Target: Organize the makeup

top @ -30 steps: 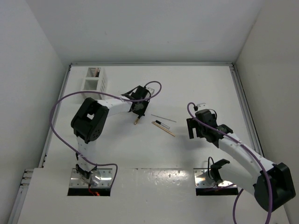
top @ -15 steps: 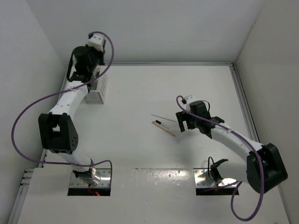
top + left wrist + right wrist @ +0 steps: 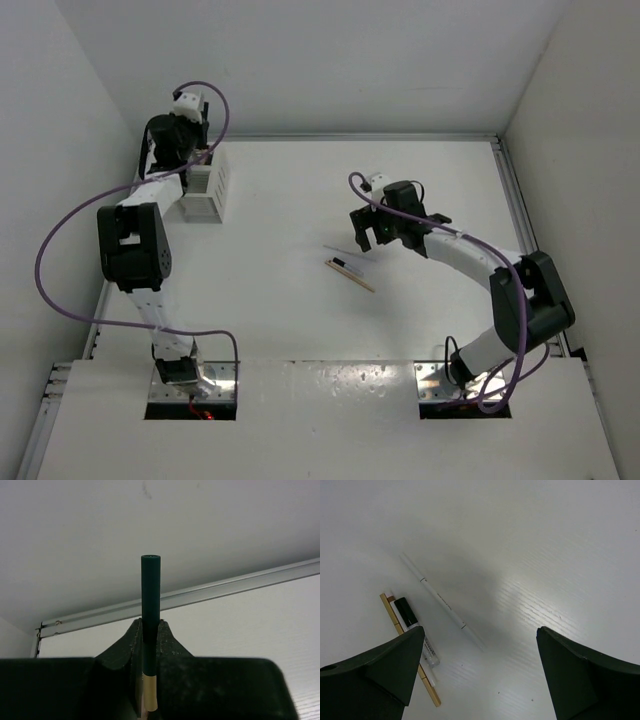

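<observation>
A: Left pincer (image 3: 150,647)?
B: Clamped black stick (image 3: 150,595) near rack (image 3: 205,188); axis ran across fingers (image 3: 168,641), dark end up, gold tip down.
A: Right pincer (image 3: 480,635)?
B: Gaped above three sticks (image 3: 442,602) lying diagonal on bench (image 3: 430,180).

**Bright, even overhead light; soft shadows and dark foregrounds**

The top view is bright and flat. The white worktop (image 3: 280,310) carries only faint shadows, and the metal base plates (image 3: 437,383) at its near edge flare with glare. Its side edges lean inward, as through a wide lens.

In the left wrist view the fingers (image 3: 122,652) of the left gripper (image 3: 150,626) are near-black and soft, while the dark makeup pencil (image 3: 151,595) between them is sharp.

In the right wrist view a broad, soft shadow lies over the thin white stick (image 3: 442,602), with a streaky sheen to its right. The fingers (image 3: 375,675) of the right gripper (image 3: 480,630) are blurred.
</observation>
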Robot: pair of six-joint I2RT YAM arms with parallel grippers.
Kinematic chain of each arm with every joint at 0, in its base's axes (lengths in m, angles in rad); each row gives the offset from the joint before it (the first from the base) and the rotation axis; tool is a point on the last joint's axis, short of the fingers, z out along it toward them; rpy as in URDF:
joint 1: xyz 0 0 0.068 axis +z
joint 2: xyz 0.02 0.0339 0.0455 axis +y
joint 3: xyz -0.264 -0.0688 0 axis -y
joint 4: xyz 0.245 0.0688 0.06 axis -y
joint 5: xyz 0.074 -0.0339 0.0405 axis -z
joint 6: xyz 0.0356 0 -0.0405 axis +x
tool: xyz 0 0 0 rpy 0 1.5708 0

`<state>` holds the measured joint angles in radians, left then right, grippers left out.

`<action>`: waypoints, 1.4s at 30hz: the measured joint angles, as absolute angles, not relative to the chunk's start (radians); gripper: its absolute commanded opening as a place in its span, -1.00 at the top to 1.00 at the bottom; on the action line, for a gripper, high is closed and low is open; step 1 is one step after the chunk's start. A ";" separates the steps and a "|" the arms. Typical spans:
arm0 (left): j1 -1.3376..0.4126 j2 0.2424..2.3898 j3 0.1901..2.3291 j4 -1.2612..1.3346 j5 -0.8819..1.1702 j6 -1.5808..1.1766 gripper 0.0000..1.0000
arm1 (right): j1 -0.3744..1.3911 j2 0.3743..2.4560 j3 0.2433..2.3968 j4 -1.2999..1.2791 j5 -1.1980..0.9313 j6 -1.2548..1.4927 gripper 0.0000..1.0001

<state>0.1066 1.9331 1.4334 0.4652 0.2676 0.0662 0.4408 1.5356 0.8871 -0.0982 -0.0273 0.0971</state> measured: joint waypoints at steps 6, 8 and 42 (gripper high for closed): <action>0.157 1.949 1.396 0.500 0.313 0.060 1.00 | 0.440 1.562 0.917 -0.105 -0.036 0.098 -0.88; 0.167 1.949 1.370 0.522 0.325 0.059 1.00 | 0.440 1.568 0.928 -0.108 -0.036 0.097 -0.91; -0.162 1.586 1.454 -0.304 0.735 0.789 0.14 | 0.258 1.258 0.836 -0.347 -0.104 0.155 -0.71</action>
<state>-0.1619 1.5860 1.4536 -0.3042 0.7345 0.7887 0.2584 1.2583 0.8364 -0.3470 -0.1043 0.1555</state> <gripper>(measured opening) 0.486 0.890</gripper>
